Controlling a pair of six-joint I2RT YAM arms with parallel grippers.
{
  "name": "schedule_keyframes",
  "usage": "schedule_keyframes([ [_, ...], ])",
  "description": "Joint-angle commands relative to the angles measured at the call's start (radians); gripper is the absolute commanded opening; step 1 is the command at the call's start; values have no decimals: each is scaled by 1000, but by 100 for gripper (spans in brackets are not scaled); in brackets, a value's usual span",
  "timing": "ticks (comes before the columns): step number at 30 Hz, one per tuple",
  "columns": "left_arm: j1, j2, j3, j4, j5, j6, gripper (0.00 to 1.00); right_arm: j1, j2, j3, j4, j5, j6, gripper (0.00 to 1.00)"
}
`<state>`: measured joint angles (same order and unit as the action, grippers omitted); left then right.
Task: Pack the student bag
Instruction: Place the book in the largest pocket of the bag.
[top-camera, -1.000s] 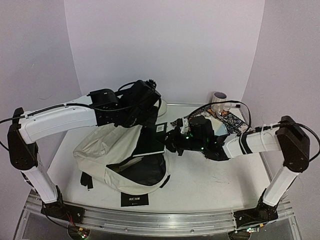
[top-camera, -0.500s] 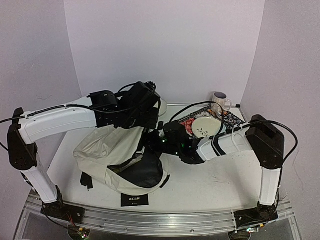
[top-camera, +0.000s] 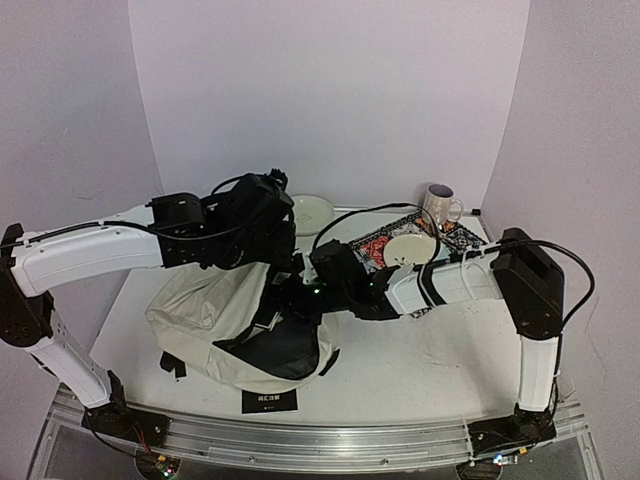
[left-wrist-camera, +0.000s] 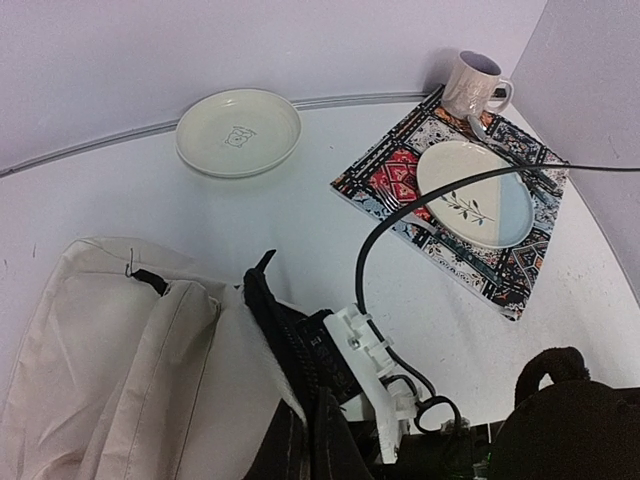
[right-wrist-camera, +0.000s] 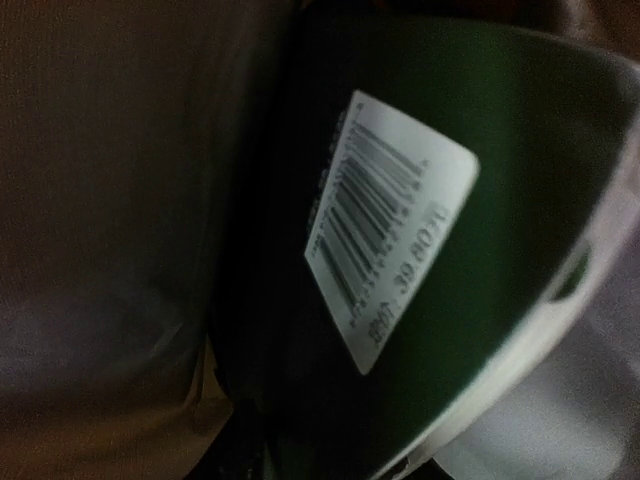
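The cream student bag (top-camera: 200, 310) lies at the left middle of the table, its dark mouth facing right. My left gripper (top-camera: 278, 265) is shut on the bag's black zipper edge and holds the flap up. In the left wrist view the gripper (left-wrist-camera: 310, 430) pinches that edge beside the cream fabric (left-wrist-camera: 120, 360). My right gripper (top-camera: 300, 300) reaches into the mouth of the bag. It holds a dark green book (right-wrist-camera: 480, 200) with a white barcode label (right-wrist-camera: 385, 220). The book fills the right wrist view, with the bag's fabric (right-wrist-camera: 100, 200) beside it. The right fingers are hidden.
A patterned placemat (top-camera: 460, 240) at the back right carries a cream plate (top-camera: 410, 248), with a mug (top-camera: 438, 205) behind it. A cream dish (top-camera: 308, 212) stands at the back middle. The right arm's cable (left-wrist-camera: 400, 215) loops over the table. A black tag (top-camera: 268, 402) lies at the front edge.
My right arm has moved left and pushed the dark book from outside the bag into its mouth. My left arm has shifted left and lower, still holding the flap.
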<state>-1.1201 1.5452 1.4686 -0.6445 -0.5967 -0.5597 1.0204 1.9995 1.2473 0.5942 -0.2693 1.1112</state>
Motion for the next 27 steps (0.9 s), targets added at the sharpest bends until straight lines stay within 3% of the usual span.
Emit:
schedule_keyframes([
  [1, 5, -61, -3, 54, -14, -21, 0, 25, 47, 137, -53, -127, -121, 36],
  [8, 6, -77, -26, 57, -41, -23, 0, 43, 120, 290, -208, -136, -227, 47],
  [20, 41, -124, -117, 60, -54, -44, 0, 43, -104, 101, -334, -56, -459, 75],
  [23, 45, -134, -135, 60, -51, -49, 0, 42, -135, 73, -364, -8, -503, 73],
  [27, 50, -150, -146, 64, -40, -57, 0, 41, -124, 64, -404, 47, -541, 60],
])
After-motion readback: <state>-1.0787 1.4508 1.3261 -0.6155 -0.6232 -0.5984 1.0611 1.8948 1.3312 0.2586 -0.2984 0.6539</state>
